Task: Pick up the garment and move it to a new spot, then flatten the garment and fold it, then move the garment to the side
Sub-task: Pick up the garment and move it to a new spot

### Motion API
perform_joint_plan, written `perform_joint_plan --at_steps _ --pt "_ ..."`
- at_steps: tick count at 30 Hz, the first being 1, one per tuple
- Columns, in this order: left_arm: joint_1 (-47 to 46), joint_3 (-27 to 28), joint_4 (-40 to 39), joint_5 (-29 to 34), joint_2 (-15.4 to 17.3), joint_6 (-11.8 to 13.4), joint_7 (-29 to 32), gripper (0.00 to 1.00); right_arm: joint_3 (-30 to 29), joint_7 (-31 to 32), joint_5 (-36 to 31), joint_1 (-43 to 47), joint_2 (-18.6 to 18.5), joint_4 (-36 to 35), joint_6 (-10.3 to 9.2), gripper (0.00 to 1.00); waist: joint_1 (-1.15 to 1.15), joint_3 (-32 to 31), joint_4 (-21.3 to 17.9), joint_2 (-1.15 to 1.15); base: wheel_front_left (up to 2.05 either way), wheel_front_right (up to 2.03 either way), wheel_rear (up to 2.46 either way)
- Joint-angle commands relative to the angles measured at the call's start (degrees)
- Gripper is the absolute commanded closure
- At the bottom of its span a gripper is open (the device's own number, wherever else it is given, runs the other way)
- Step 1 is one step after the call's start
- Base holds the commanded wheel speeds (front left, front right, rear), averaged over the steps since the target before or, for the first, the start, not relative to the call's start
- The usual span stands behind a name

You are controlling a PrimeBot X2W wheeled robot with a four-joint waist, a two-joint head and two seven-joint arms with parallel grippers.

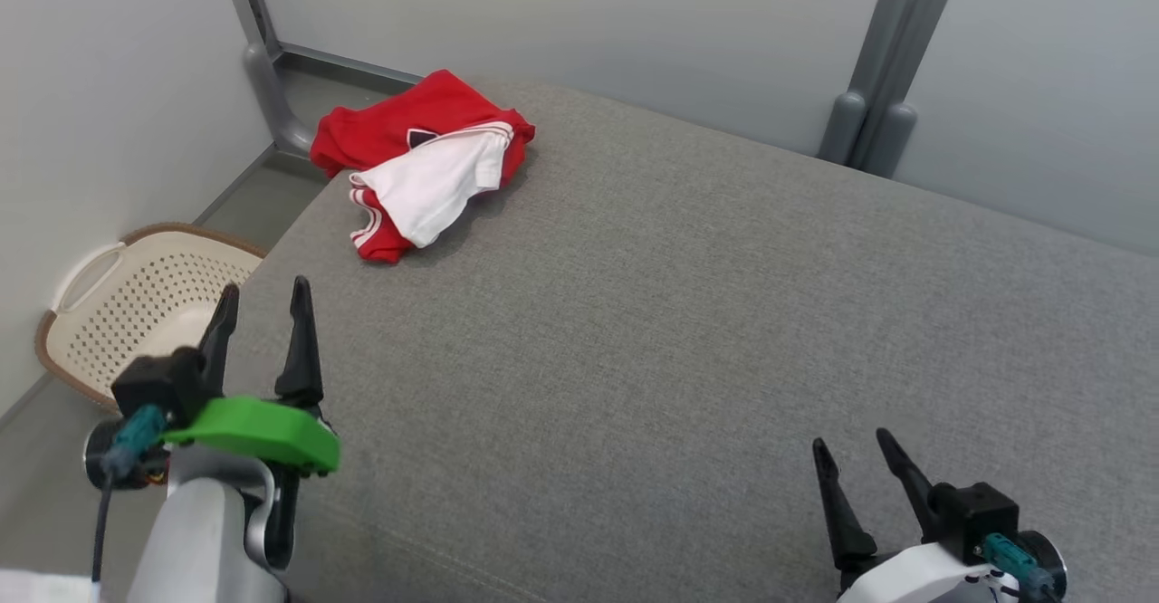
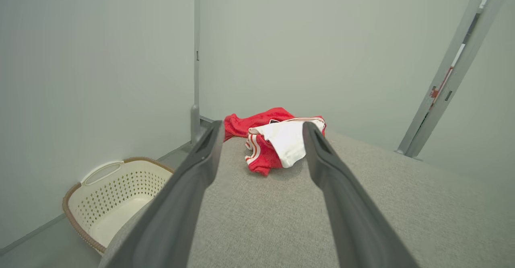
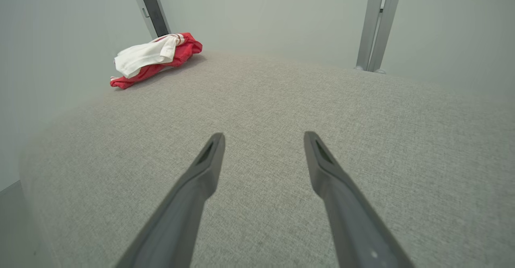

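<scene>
A crumpled red and white garment lies at the far left corner of the grey fabric surface. It shows as a red heap with a white part on top in the left wrist view and at the upper left in the right wrist view. My left gripper is open over the surface's left edge, well short of the garment, its fingers pointing toward it. Near the front right, my right gripper is open over bare fabric, far from the garment.
A cream perforated laundry basket with a brown rim stands on the floor left of the surface, also in the left wrist view. Pale walls and grey metal posts close off the back and left.
</scene>
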Motion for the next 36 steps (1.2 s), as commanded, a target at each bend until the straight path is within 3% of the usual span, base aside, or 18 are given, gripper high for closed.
perform_joint_plan --at_steps 1,10,15,26,36 --pt "-3.24 -0.07 2.65 -0.33 1.04 -0.12 -0.01 0.0 0.76 -0.17 -0.85 0.42 -0.18 -0.45 -0.11 0.0 0.0 1.03 -2.13 0.0 0.0 0.0 0.0" --pt "-19.34 5.3 20.0 -4.9 2.91 1.3 0.19 0.0 5.64 2.04 -6.7 -2.18 -0.25 -4.07 -0.11 0.0 0.0 9.86 -11.2 0.0 0.0 0.0 0.0" --pt "-26.16 8.11 27.58 -8.86 3.75 1.21 3.07 0.0 5.57 4.54 -9.37 -2.78 -1.56 -9.82 -0.11 0.0 0.0 16.07 -14.61 0.0 0.0 0.0 0.0" --pt "-37.06 11.27 37.32 -13.84 7.57 2.98 12.12 0.0 1.52 8.85 -10.97 1.85 -4.52 -23.6 -0.11 0.0 0.0 25.79 -16.9 0.0 0.0 0.0 0.0" --pt "-40.17 11.23 41.56 -14.43 8.12 4.96 11.89 0.0 -0.09 10.13 -11.64 2.95 -5.55 -29.92 -0.11 0.0 0.0 30.58 -18.69 0.0 0.0 0.0 0.0"
